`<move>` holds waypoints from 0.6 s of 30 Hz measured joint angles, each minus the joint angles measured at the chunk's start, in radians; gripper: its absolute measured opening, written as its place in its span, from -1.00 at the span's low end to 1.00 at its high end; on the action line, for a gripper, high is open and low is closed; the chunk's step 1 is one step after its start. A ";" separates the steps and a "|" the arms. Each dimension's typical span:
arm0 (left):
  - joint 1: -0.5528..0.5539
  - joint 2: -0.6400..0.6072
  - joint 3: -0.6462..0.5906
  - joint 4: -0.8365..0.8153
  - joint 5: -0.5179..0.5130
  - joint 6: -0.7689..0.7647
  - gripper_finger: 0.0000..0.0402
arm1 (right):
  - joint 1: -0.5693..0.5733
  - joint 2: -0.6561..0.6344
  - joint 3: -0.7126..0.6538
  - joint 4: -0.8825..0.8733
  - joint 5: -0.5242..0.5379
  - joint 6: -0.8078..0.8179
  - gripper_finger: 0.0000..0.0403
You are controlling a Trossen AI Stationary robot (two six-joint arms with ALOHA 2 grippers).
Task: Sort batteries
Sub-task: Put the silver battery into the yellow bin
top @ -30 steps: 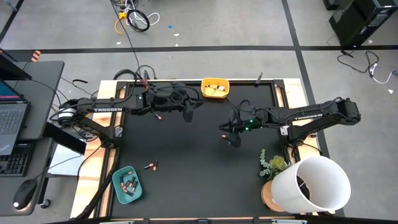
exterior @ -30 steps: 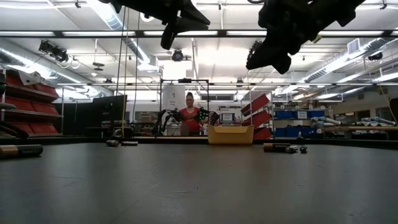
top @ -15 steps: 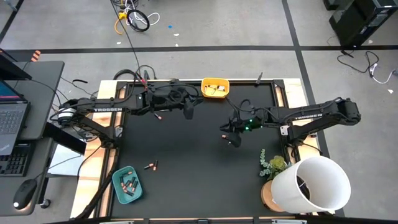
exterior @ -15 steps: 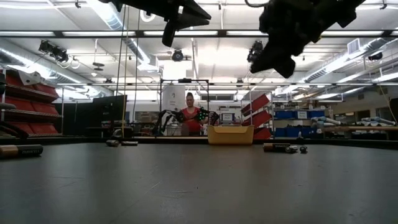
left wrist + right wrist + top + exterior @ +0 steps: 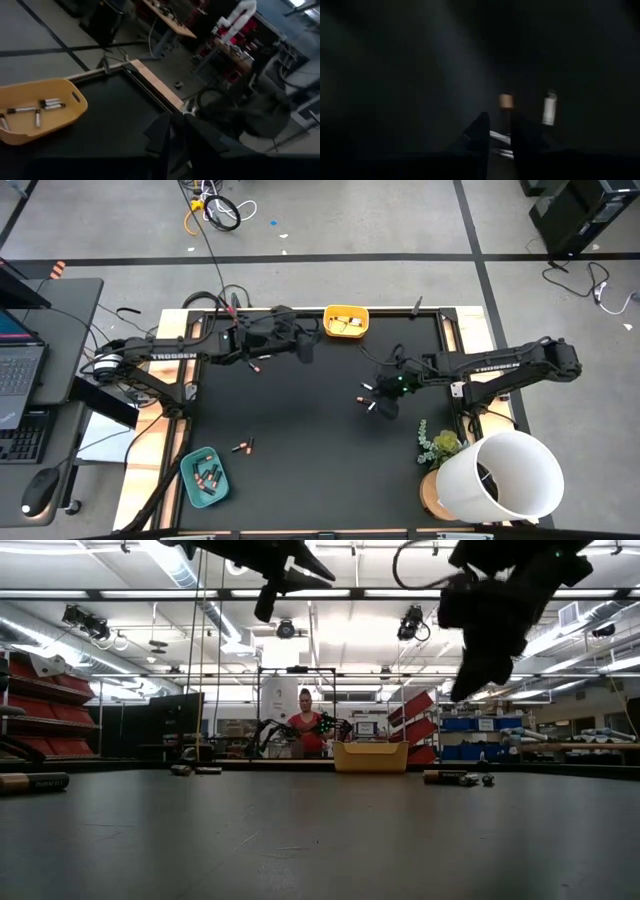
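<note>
My left gripper (image 5: 305, 352) hovers high over the table's far part, just left of the yellow tray (image 5: 346, 322), which holds several silvery batteries (image 5: 37, 106). Its fingers (image 5: 161, 134) are shut. My right gripper (image 5: 384, 407) hangs above the table's middle, pointing down and narrowly open. A copper-and-black battery (image 5: 506, 101) and a silvery one (image 5: 549, 110) lie just beyond its fingertips. Two more batteries (image 5: 242, 446) lie near the teal tray (image 5: 205, 478), which holds several. My left gripper holds nothing between its fingertips.
One battery (image 5: 253, 366) lies under the left arm. A white bucket (image 5: 510, 475) and a small plant (image 5: 438, 445) stand at the table's near right corner. A person (image 5: 308, 730) stands in the room beyond the far edge. Bare black mat lies across the middle.
My left gripper has moved toward the far edge, closer to the yellow tray. My right gripper has shifted a little toward the right edge, tipped its fingers downward and come lower, uncovering the batteries beside it.
</note>
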 joint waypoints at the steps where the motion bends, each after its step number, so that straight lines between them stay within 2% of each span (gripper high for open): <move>1: 0.005 0.000 0.000 -0.002 -0.007 0.000 -0.65 | -0.004 0.000 -0.014 -0.002 0.025 -0.003 -0.65; 3: 0.010 0.000 0.000 -0.013 -0.046 0.020 -0.65 | -0.017 0.000 -0.051 0.013 0.060 -0.015 -0.58; 7: 0.009 0.000 0.000 -0.010 -0.110 0.033 -0.65 | -0.060 0.005 -0.124 0.111 0.055 -0.021 -0.45; 11: 0.011 0.003 0.000 -0.041 -0.068 0.004 -0.65 | -0.077 0.039 -0.168 0.170 0.065 -0.093 -0.39; 18: 0.008 0.026 0.000 -0.075 -0.021 0.000 -0.65 | -0.076 0.110 -0.201 0.333 0.166 -0.214 -0.38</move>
